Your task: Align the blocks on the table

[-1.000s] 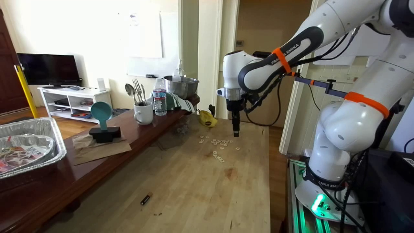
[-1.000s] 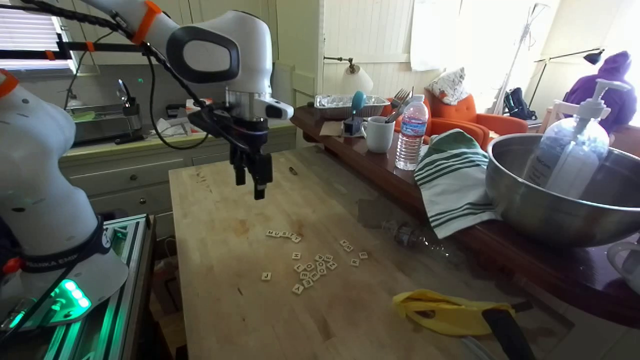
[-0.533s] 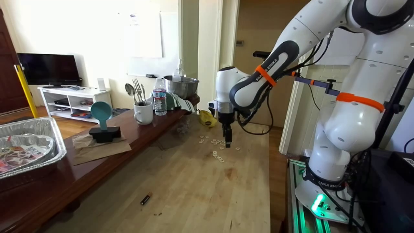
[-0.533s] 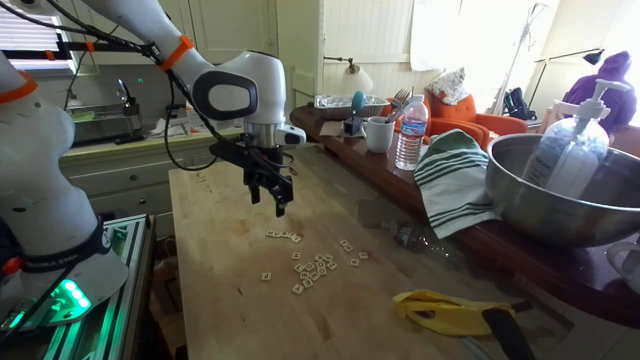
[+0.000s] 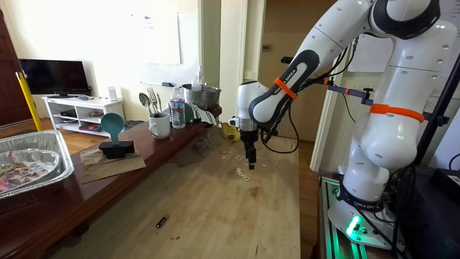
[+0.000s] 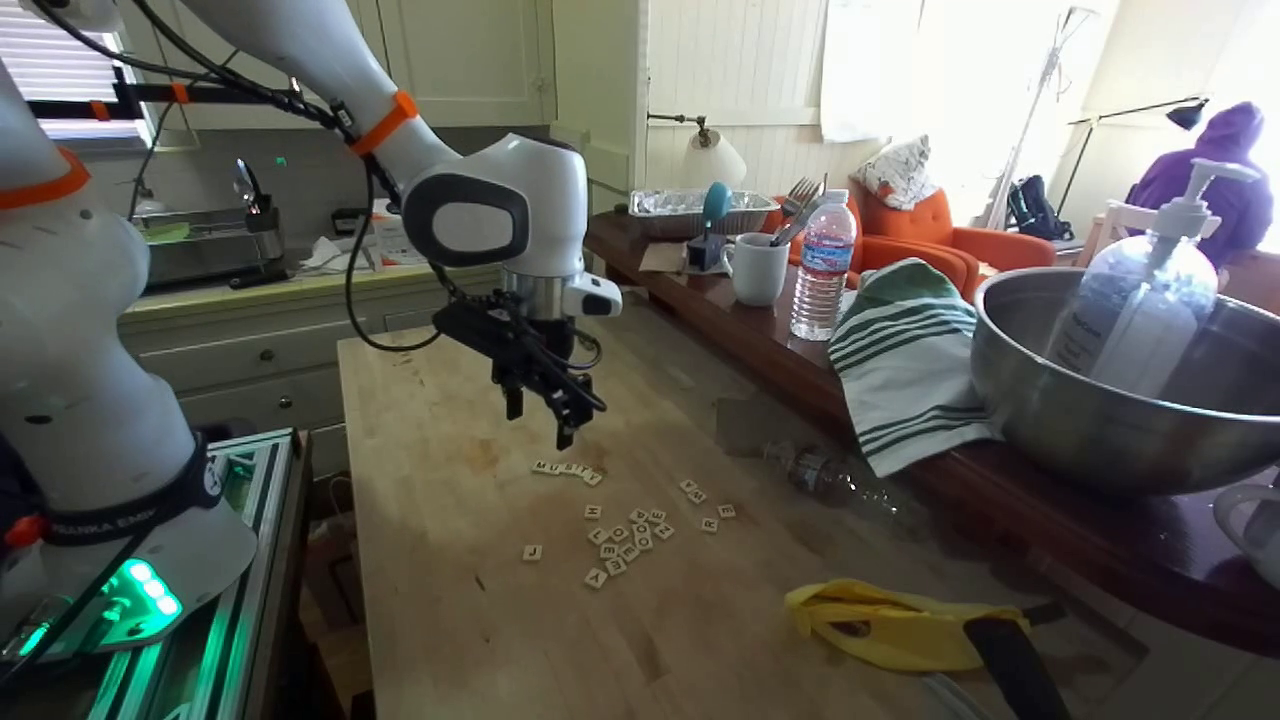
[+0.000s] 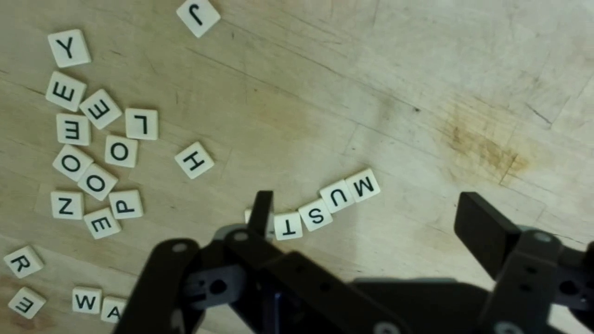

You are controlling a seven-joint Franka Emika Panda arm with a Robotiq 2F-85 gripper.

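Observation:
Small cream letter blocks lie flat on the pale wooden table (image 6: 450,640). In the wrist view a bent, stepped row holds the M block (image 7: 363,185), U block (image 7: 338,196), S block (image 7: 315,215) and T block (image 7: 288,226); one more block at its T end is mostly hidden behind a finger. My gripper (image 7: 364,204) is open with nothing held, its fingers wide apart above that row. Both exterior views show the gripper (image 6: 540,430) raised over the table. The H block (image 7: 194,160) and J block (image 7: 198,17) lie apart from a loose cluster around the O block (image 7: 121,151).
Along the table runs a dark brown counter (image 5: 97,201) with a mug (image 5: 159,126), a water bottle (image 5: 177,108) and a steel bowl (image 6: 1130,420). On the tabletop are a battery (image 5: 162,221), a yellow item (image 6: 890,625) and a clear plastic bottle (image 6: 820,472).
The arm has come down and across toward the M-U-S-T row, moving quickly at first and less in the last half second. The gripper stays open, and the blocks have not moved.

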